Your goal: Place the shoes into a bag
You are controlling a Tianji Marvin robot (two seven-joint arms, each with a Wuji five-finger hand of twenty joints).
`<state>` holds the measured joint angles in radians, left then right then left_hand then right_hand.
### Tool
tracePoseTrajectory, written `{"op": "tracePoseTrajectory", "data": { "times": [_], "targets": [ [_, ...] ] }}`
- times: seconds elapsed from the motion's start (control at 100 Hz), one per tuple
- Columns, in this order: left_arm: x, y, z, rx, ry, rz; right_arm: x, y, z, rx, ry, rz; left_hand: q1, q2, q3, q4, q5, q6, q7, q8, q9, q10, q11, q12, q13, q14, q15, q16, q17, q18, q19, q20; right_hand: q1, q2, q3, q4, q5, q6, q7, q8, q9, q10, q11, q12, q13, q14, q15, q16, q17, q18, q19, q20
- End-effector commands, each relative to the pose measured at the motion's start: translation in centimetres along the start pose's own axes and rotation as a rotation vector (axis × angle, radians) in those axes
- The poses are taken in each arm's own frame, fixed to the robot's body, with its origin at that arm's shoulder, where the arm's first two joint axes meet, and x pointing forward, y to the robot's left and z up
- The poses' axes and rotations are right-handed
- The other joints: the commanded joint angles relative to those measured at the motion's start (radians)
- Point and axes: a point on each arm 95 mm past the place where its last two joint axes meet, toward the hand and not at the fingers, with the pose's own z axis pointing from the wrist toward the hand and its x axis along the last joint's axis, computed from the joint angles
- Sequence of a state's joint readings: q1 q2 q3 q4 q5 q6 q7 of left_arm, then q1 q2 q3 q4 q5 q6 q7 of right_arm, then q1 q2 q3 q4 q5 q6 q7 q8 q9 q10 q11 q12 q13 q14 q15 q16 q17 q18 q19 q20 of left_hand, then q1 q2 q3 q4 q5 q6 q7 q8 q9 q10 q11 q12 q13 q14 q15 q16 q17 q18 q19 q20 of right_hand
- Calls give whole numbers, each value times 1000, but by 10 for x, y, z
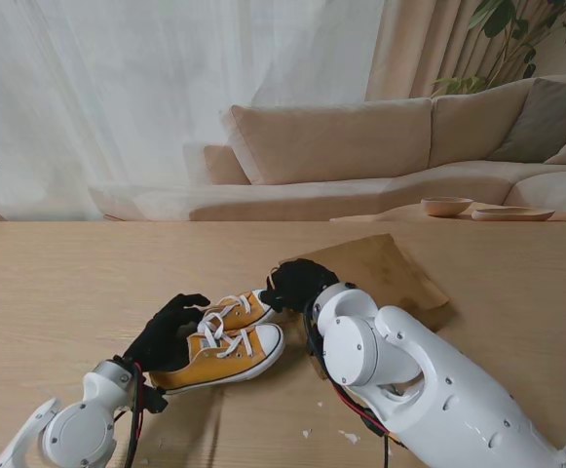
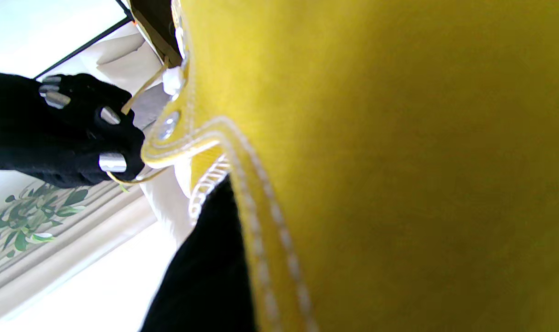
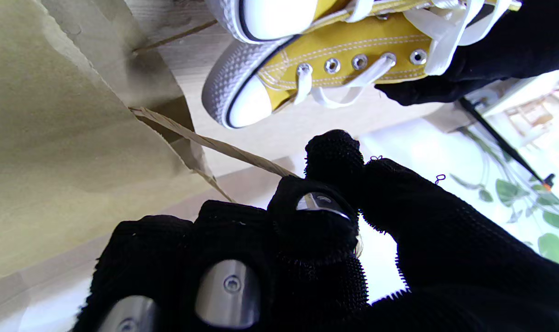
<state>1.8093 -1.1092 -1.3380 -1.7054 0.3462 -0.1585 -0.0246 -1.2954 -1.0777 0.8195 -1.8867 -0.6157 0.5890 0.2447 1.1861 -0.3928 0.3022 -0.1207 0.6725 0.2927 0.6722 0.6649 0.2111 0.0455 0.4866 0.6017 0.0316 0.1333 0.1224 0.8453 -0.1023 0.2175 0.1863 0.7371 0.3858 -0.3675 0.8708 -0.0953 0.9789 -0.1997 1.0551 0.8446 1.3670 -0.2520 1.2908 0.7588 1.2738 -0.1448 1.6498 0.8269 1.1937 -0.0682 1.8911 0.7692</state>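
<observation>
text: none legible | checked: shoes (image 1: 226, 343), paper bag (image 1: 385, 268), table (image 1: 58, 283) | labels: none

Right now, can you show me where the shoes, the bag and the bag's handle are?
shoes (image 1: 226, 353): stand view, yellow side of the nearer shoe.
bag (image 1: 390, 268): stand view, flat brown paper face.
handle (image 3: 224, 148): right wrist view, middle of the twisted paper cord.

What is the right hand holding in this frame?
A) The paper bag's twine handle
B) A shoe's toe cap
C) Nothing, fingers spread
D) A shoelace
A: in the right wrist view the right hand pinches the twine handle of the paper bag between thumb and finger, while the shoes sit apart at the left hand.
</observation>
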Motion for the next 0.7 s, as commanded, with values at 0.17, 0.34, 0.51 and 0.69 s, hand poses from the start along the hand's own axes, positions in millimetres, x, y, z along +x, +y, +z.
{"op": "tracePoseTrajectory", "data": {
  "times": [0.17, 0.34, 0.51, 0.69],
  "targets": [
    [22, 7, 5, -4, 51, 21, 12, -6, -5, 13, 31, 14, 105, 144, 123, 30, 100, -80, 175, 70, -20, 10, 39, 39, -22, 0, 59, 111, -18, -14, 53, 99, 3, -1, 38, 55, 64, 58, 13, 19, 81, -71, 64, 14, 44, 6, 123, 27, 53, -167, 203, 32],
    [28, 15, 7, -10, 56, 12, 14, -7, -5, 14, 35, 14, 105, 142, 128, 30, 102, -78, 176, 66, -24, 18, 81, 82, -13, 22, 157, 211, -30, -14, 96, 240, 3, -3, 41, 56, 66, 57, 12, 20, 81, -71, 66, 14, 44, 5, 123, 31, 53, -169, 203, 37],
    [34, 24, 9, -10, 60, 7, 14, -8, -6, 18, 37, 15, 105, 143, 126, 30, 99, -79, 177, 66, -28, 19, 113, 113, -12, 26, 199, 253, -37, -12, 114, 316, 2, -3, 41, 56, 66, 58, 11, 21, 81, -72, 68, 14, 44, 5, 122, 36, 53, -171, 203, 41],
    [40, 32, 15, 15, 69, 37, 15, -9, -7, 22, 44, 19, 105, 148, 123, 30, 92, -81, 183, 66, -33, 23, 148, 150, -8, 32, 253, 299, -40, -9, 121, 369, 3, -3, 43, 57, 69, 62, 11, 21, 81, -71, 69, 13, 44, 4, 122, 39, 54, -171, 203, 44]
  ]
}}
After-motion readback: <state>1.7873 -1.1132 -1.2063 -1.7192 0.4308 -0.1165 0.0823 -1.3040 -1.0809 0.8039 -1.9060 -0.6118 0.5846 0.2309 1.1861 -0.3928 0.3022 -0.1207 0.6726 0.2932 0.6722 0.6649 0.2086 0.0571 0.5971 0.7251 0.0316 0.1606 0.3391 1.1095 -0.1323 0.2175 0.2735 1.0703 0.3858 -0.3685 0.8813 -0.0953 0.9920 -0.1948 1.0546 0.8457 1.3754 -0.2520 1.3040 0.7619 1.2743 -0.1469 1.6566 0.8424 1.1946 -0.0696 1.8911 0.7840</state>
